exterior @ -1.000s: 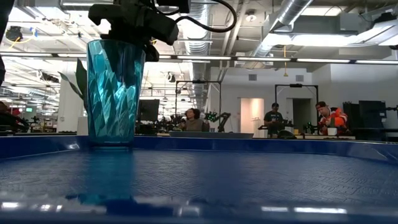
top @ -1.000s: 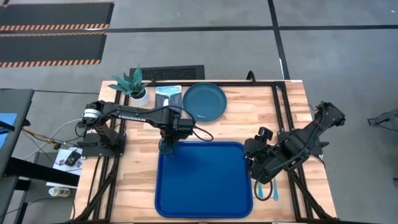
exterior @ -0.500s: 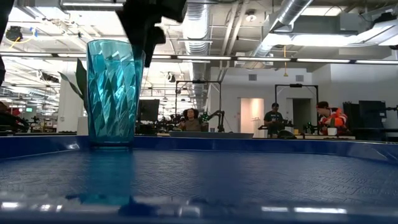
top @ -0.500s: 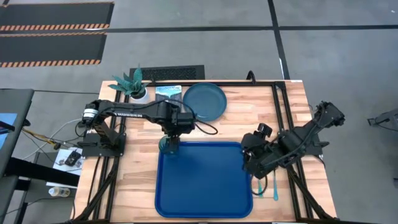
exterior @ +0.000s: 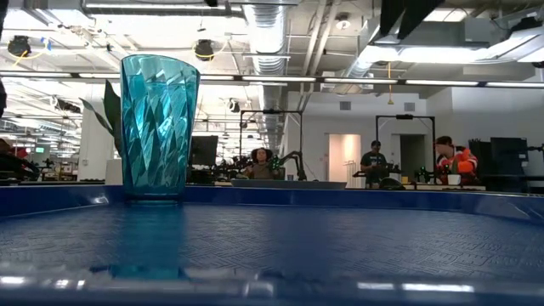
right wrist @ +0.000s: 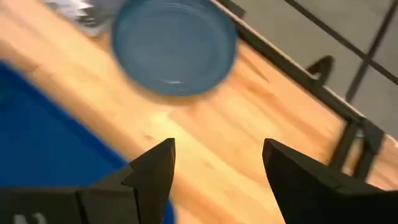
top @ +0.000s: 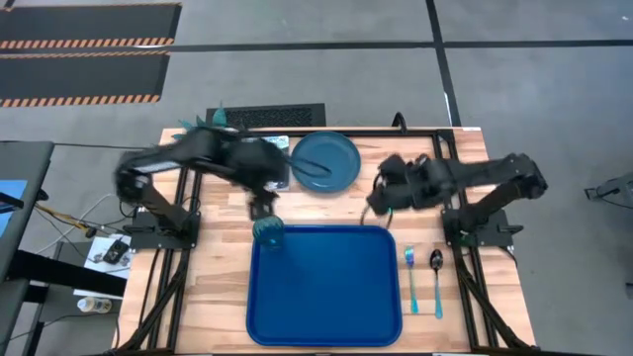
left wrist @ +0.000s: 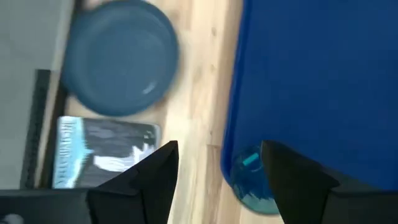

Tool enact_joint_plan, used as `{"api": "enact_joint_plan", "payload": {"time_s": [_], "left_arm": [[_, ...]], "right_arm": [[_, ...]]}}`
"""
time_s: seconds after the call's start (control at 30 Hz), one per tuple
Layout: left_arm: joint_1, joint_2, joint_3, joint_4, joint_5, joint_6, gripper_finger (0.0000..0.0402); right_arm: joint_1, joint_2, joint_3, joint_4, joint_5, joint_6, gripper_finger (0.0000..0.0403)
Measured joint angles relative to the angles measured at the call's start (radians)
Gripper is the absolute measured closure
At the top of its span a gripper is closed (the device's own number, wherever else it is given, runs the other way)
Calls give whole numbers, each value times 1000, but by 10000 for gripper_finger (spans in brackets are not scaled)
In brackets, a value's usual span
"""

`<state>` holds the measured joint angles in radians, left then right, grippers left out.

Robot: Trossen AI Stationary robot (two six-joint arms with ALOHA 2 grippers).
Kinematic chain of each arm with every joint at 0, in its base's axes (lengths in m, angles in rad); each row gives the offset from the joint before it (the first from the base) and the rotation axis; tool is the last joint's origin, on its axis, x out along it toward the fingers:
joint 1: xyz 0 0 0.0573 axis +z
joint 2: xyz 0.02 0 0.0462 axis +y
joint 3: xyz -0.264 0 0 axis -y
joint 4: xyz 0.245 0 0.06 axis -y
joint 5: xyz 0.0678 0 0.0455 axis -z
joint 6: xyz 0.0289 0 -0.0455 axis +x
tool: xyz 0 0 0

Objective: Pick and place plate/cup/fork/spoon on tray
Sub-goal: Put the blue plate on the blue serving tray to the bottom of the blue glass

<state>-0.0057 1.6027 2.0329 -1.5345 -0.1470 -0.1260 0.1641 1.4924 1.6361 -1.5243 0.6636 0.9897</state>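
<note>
The teal cup (top: 268, 232) stands upright on its base in the far left corner of the blue tray (top: 326, 297); it also shows in the low view (exterior: 159, 127). My left gripper (top: 262, 208) is open and empty, just beyond the cup toward the far edge (left wrist: 217, 168). The teal-blue plate (top: 324, 160) lies flat on the table behind the tray. My right gripper (top: 379, 201) is open and empty, right of the plate, which shows ahead of it (right wrist: 174, 43). The fork (top: 410, 280) and the spoon (top: 436, 277) lie on the table right of the tray.
A printed booklet (top: 269, 148) and a white pot with a green plant (top: 213, 127) sit at the far left of the table. Black frame rails (top: 445, 168) run along the table's right side. People sit in the room beyond (exterior: 446, 161).
My left gripper has come off the cup's rim, risen and drawn back toward the far edge; the cup stays upright on the tray. My right gripper has swung from the fork and spoon near the tray's right side toward the far edge and the plate, uncovering the cutlery.
</note>
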Motion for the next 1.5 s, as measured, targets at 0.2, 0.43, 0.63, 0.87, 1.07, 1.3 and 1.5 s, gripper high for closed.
{"api": "enact_joint_plan", "payload": {"time_s": [0.2, 0.43, 0.63, 0.87, 1.07, 1.3, 1.5], "left_arm": [[0, -254, -31, 37, -65, -168, 187], [-35, -498, -147, 134, -173, -323, 187], [-40, -617, -282, 174, -223, -368, 187], [-40, -677, -451, 257, -228, -385, 187], [-40, -690, -561, 297, -225, -391, 187], [-40, -688, -647, 341, -256, -391, 187], [-40, -708, -708, 340, -288, -429, 187]], "right_arm": [[-276, -52, -182, 367, -123, -223, 135], [-571, -28, -470, 729, -265, -200, 135], [-626, 112, -559, 964, -349, -170, 135], [-614, 278, -530, 1049, -363, -144, 135], [-618, 362, -527, 1057, -425, -122, 135], [-620, 394, -527, 1115, -485, -126, 153], [-635, 395, -527, 1111, -486, -122, 218]]}}
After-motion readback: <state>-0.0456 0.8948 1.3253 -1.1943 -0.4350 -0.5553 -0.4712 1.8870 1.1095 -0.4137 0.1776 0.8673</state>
